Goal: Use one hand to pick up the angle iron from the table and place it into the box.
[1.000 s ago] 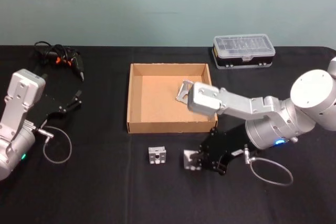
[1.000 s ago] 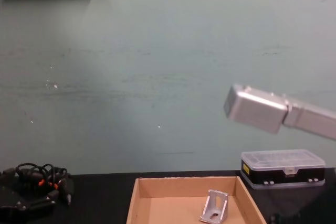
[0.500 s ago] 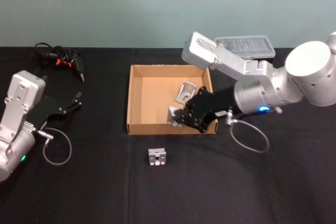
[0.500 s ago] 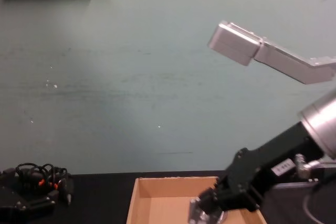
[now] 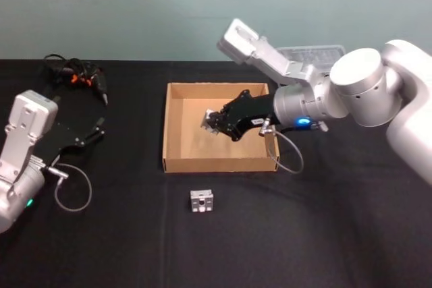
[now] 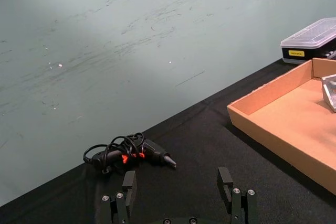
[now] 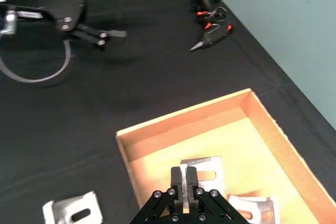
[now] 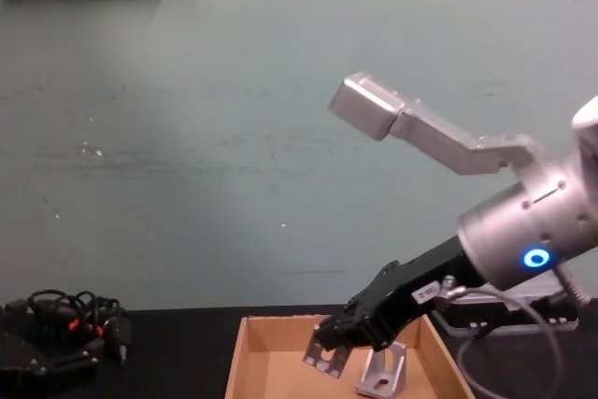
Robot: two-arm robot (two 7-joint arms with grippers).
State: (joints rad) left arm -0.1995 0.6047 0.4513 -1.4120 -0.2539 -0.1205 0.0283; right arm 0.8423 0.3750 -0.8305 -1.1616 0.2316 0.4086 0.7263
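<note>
Pinched between the closed-in fingers of the right gripper (image 5: 216,123): a small angle iron (image 8: 322,355) of bright silver metal, a thin plate bent to an L. Hangs inside the outline of the box (image 5: 165,126), over the middle of its tan floor; cannot tell whether the lower edge touches the cardboard. Reaches in from the right on a silver-grey arm, black wrist slanting down toward the box, blue ring lit at a joint, one long link jutting up and back toward the wall. Just beside the held piece, on the box floor, a second angle iron (image 8: 383,373), upright with a slot in one face, covered by the gripper in the head view. In front of the box's near wall, on the table (image 5: 304,234), a third angle iron (image 5: 202,201), apart from the box. Low at the table's left side, the left gripper (image 5: 95,131), fingers spread around nothing. Behind the right arm, a black case (image 5: 317,52), mostly hidden, but its clear lid and black side showing in the left wrist view.
</note>
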